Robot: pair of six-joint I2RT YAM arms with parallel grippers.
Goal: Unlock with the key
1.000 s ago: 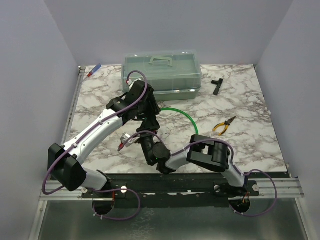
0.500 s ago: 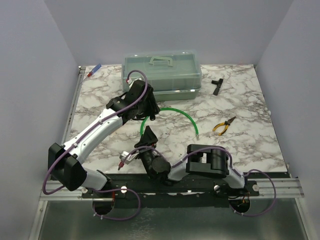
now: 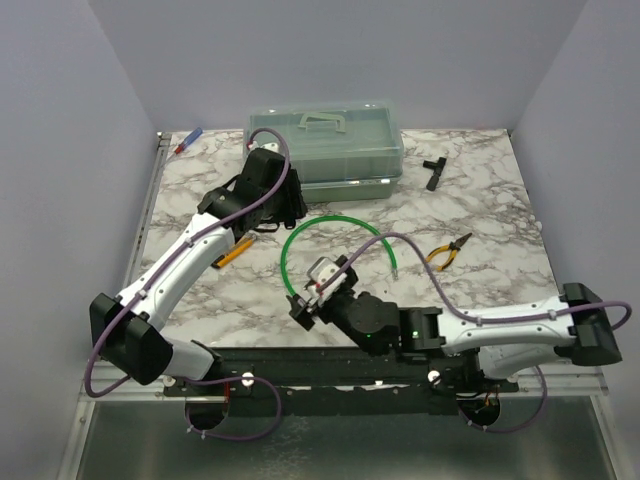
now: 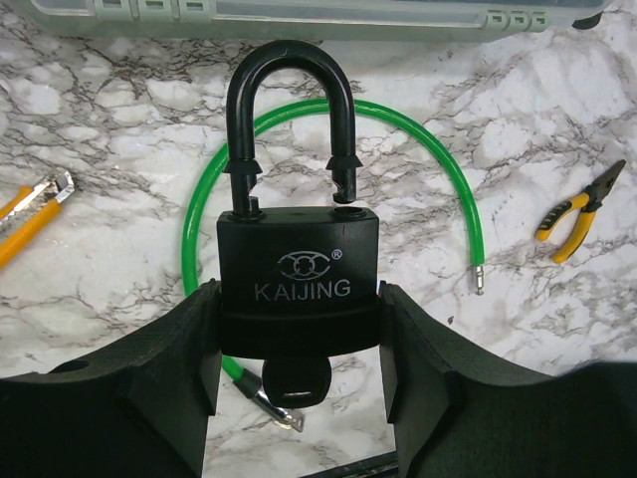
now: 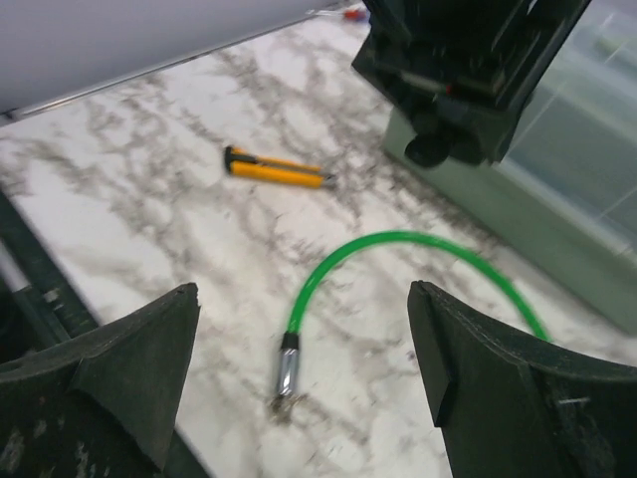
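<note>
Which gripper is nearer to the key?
Left. The left gripper holds the padlock with the key in it; the right gripper is open, apart, near the green cable's end.

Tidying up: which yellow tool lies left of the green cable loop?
The utility knife, a straight yellow bar; the pliers, handles splayed, lie right of the loop.

Soft, even light fell on the marble worktop in all three views, leaving only faint shadows and no hard glare. The left wrist view was sharp: the padlock between the left fingers showed crisp lettering. The right wrist view was blurred only in part, the marble smeared towards the edges but the dark right fingers and the green cable beyond them fairly clear.
</note>
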